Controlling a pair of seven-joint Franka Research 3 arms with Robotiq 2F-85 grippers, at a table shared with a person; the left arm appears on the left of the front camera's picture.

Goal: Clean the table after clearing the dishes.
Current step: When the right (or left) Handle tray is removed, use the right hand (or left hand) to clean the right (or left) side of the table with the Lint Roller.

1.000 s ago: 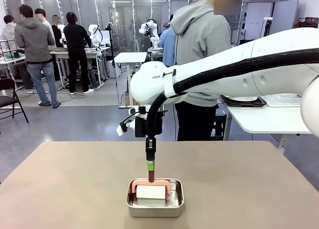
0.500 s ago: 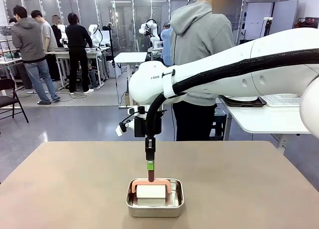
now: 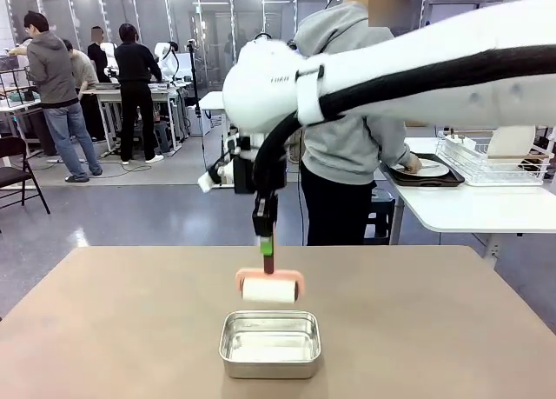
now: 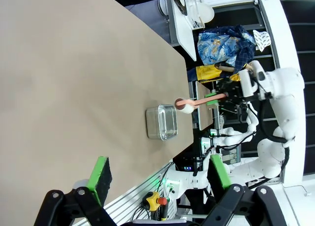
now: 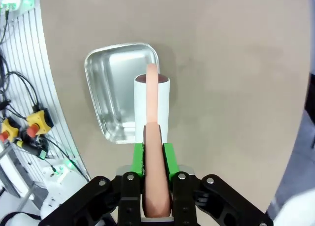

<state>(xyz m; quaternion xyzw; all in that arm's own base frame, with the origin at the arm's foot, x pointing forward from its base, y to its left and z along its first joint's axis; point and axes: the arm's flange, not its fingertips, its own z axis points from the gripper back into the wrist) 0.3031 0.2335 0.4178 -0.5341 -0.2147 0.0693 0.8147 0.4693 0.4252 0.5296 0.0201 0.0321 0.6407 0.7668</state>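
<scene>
Brown table (image 3: 104, 329) bears a steel pan (image 3: 270, 344) near its front edge; the right gripper (image 3: 266, 244) is clamped on a pink-handled roller (image 3: 269, 290) just above it. The left gripper (image 4: 160, 173) has its jaws apart. A plate (image 3: 430, 168) sits on the white side table (image 3: 469, 209).

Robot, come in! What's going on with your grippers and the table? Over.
Right gripper shut on roller, hanging just above steel pan. Left gripper open, holding nothing. Pan stands on table, maybe in the roller's way. Over.
</scene>
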